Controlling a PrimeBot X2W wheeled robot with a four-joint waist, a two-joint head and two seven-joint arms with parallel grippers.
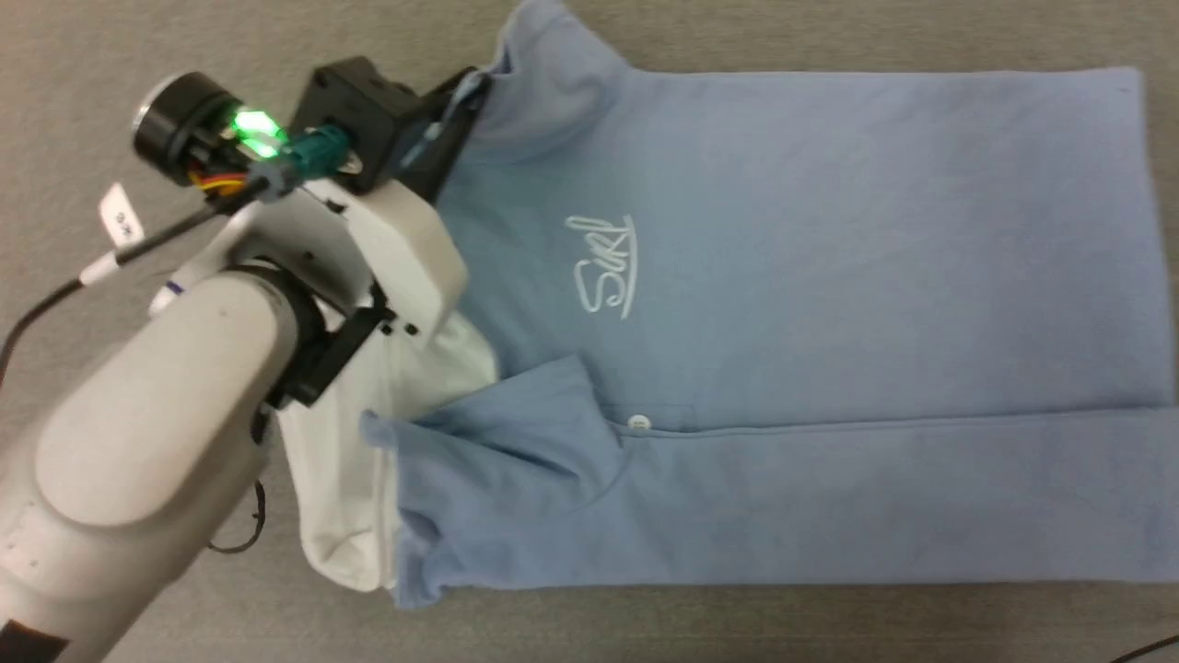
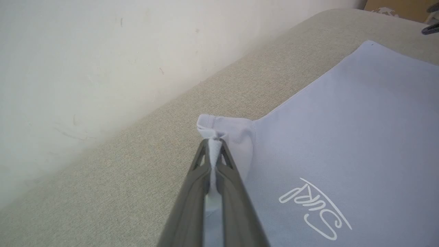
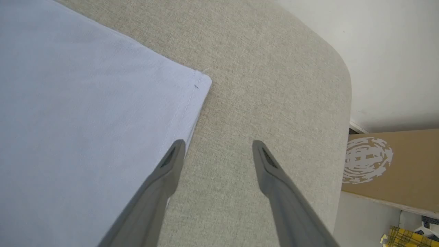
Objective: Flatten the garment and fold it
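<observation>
Near the table (image 2: 137, 164) edge, our left gripper (image 2: 215, 140) pinches the polo shirt (image 1: 829, 230) by its sleeve (image 2: 236, 133) for folding; our right gripper (image 3: 219, 151), wide and empty, should grasp the hem (image 3: 185, 103) next.

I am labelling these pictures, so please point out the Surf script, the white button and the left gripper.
Surf script (image 1: 603, 267): head view, middle of the white lettering.
white button (image 1: 638, 422): head view, the button's centre.
left gripper (image 2: 214, 141): left wrist view, between its tips, shut on the garment (image 2: 343, 113).

Beige cloth table (image 1: 737, 626); blue polo shirt (image 1: 829, 276) spread on it.
</observation>
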